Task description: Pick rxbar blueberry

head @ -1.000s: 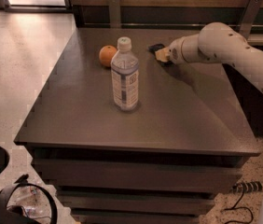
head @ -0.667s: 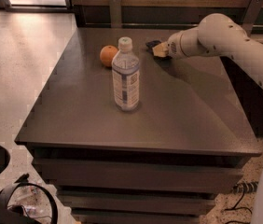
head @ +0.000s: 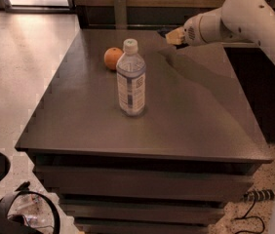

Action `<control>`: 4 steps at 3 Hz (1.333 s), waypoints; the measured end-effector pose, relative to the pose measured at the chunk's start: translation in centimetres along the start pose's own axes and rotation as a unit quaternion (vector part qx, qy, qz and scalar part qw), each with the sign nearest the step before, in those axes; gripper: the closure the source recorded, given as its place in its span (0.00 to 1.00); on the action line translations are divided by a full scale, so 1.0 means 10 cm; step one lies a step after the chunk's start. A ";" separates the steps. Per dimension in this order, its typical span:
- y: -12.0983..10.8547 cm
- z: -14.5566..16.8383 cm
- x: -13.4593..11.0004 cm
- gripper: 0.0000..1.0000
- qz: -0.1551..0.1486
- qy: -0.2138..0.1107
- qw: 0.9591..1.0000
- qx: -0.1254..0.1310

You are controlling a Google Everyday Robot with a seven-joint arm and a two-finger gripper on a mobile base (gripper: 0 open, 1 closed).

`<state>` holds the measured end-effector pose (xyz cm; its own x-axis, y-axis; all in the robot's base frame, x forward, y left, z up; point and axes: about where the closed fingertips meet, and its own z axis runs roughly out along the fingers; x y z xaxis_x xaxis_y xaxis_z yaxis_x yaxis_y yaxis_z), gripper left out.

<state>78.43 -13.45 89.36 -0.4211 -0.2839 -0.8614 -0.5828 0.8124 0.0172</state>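
My gripper (head: 172, 36) is raised above the table's far right part, at the end of the white arm that reaches in from the right. Its tan fingers (head: 175, 35) are shut on the rxbar blueberry (head: 163, 33), a small dark bar that sticks out to the left of the fingertips and is hard to make out against the dark background. The bar is off the table, and only the gripper's shadow lies beneath it.
A clear water bottle (head: 130, 78) stands upright mid-table. A round orange (head: 112, 58) lies behind it to the left. The dark table (head: 196, 126) has drawers below. Cables and a bag lie on the floor at lower left.
The gripper has risen from the table surface and moved slightly right, taking the dark bar up with it. The bottle and orange have not moved.
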 end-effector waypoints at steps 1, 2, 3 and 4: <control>0.01 -0.15 -0.22 1.00 -0.011 -0.015 1.000 -0.013; 0.06 -0.29 -0.46 1.00 -0.028 -0.032 0.999 -0.028; 0.11 -0.38 -0.64 1.00 -0.043 -0.050 0.997 -0.041; 0.16 -0.45 -0.76 1.00 -0.056 -0.067 0.995 -0.054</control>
